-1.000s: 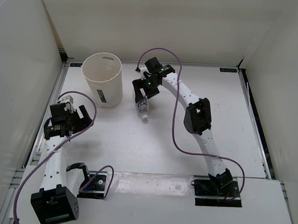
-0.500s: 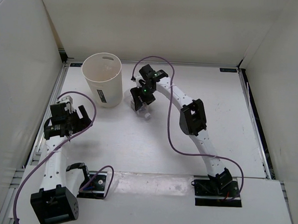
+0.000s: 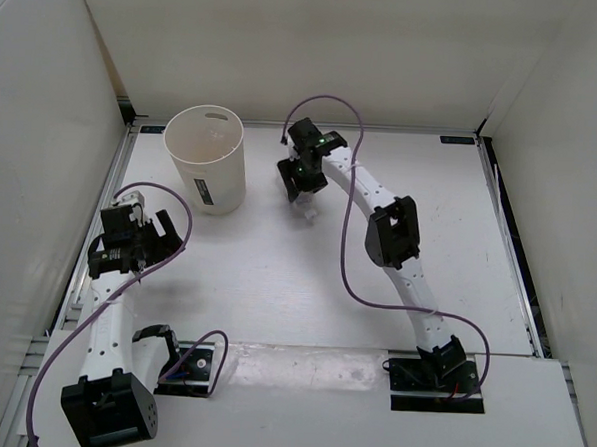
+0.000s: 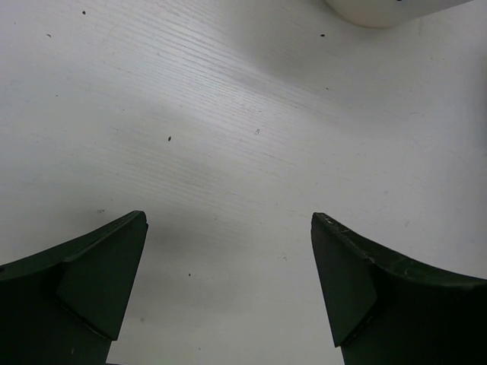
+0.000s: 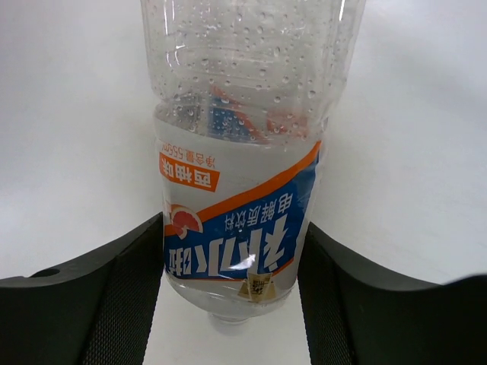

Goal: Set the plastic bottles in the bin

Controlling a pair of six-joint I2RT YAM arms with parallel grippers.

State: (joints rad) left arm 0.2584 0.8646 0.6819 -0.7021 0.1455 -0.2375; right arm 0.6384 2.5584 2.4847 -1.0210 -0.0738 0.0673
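– While the feed's up: which way does the blue-labelled bottle (image 5: 236,190) point in the right gripper (image 3: 302,179)?
– Long axis runs across the fingers. Label print reads upside down in the wrist view. Tapered end toward the table, wide body nearer the wrist camera. Cap showing. Both fingers press on the label band, so it's clamped.
– Bin?
– The bin (image 3: 207,164) is upright, mouth up, by the back-left corner, close to the rear wall (image 3: 287,53). Gripper sits to its right, apart from it, with bare table (image 3: 275,282) between them.
– Left side?
– The left gripper (image 4: 228,228) is spread wide over bare table near the left edge. The bin's base shows at the top of its view.
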